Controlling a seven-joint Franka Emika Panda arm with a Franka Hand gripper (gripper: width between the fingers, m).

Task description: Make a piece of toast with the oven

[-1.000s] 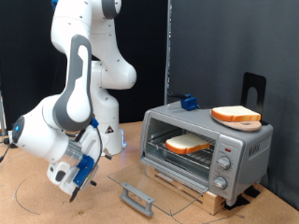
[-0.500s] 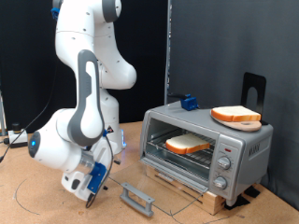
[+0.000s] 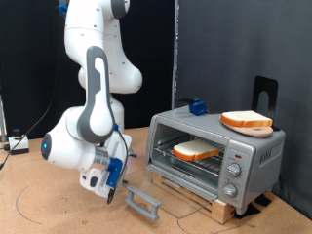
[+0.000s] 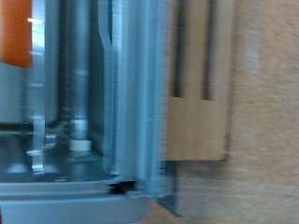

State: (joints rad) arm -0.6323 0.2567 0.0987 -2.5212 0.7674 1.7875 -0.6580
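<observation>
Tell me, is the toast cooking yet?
Not yet, it seems. One slice of bread already lies on the rack inside the oven, and a second slice sits on top. The glass door hangs open, flat. The gripper is low by the door's handle, holding nothing. Left: shutting the door and turning the knobs.

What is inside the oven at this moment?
One piece of toast lies on the wire rack inside the oven, whose door hangs open. A second slice sits on the oven's top. The gripper is low by the door handle, holding nothing visible.
</observation>
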